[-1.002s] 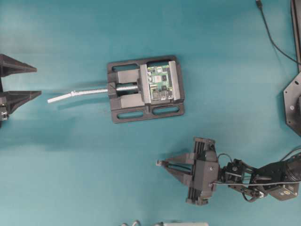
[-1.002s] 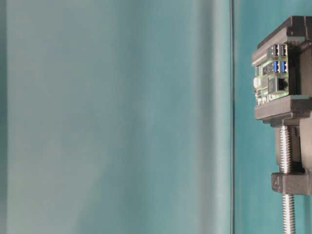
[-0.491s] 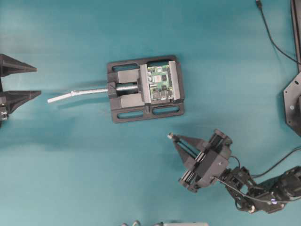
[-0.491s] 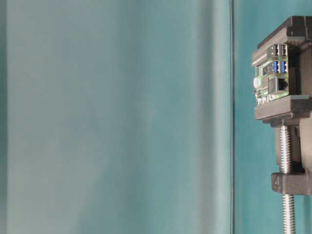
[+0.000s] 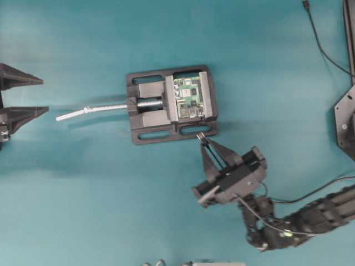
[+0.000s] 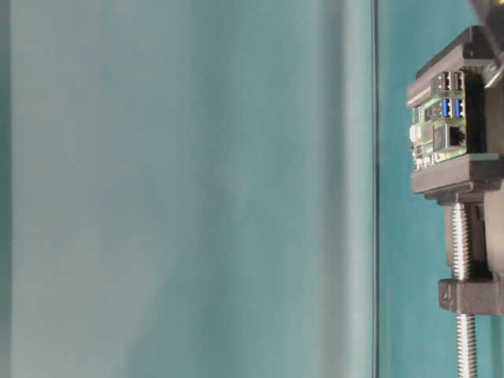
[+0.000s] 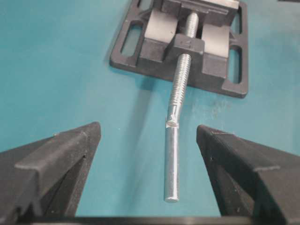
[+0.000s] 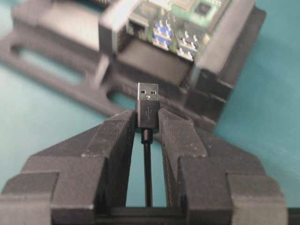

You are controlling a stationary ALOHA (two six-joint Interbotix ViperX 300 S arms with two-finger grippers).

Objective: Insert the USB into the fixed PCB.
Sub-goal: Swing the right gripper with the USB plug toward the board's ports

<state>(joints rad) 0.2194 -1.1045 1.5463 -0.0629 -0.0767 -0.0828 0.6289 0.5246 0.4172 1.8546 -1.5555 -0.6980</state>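
Note:
The green PCB [image 5: 187, 98] sits clamped in a black vise [image 5: 145, 117] at mid-table; it also shows in the table-level view [image 6: 439, 118]. In the right wrist view its silver and blue ports [image 8: 174, 35] face my fingers. My right gripper [image 5: 203, 138] is shut on the USB [image 8: 147, 105], whose metal end points at the board and stands a short way from it. In the overhead view the USB tip [image 5: 200, 135] is just off the vise's near right corner. My left gripper [image 5: 44, 96] stands open and empty at the far left.
The vise's silver screw rod [image 7: 174, 140] reaches out toward my left gripper [image 7: 149, 129] and ends short of its fingertips. Another thin black cable [image 5: 321, 39] lies at the top right. A black arm base [image 5: 346, 124] sits at the right edge.
My right gripper has swung from pointing left, low on the table, to pointing up at the vise's near edge, carrying the USB closer to the PCB. The left arm has not moved.

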